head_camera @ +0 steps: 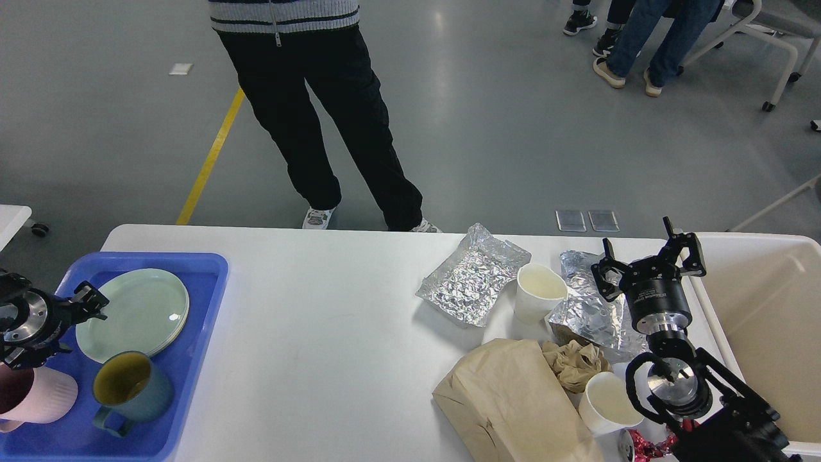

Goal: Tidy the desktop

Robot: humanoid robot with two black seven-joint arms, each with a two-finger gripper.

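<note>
Across the desktop (321, 321), rubbish is lying at the right: foil tray (471, 276), paper cup (539, 292), brown bag (513, 401); right gripper (648, 263) is hovering there, fingers spread, empty; left gripper (80, 308) is hanging over the blue tray (211, 276), state unclear; binning likely comes next.

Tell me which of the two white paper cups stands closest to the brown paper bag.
The near paper cup, at the table's front edge by the crumpled brown napkin, almost touches the brown paper bag. The far paper cup stands between the two foil pieces.
</note>
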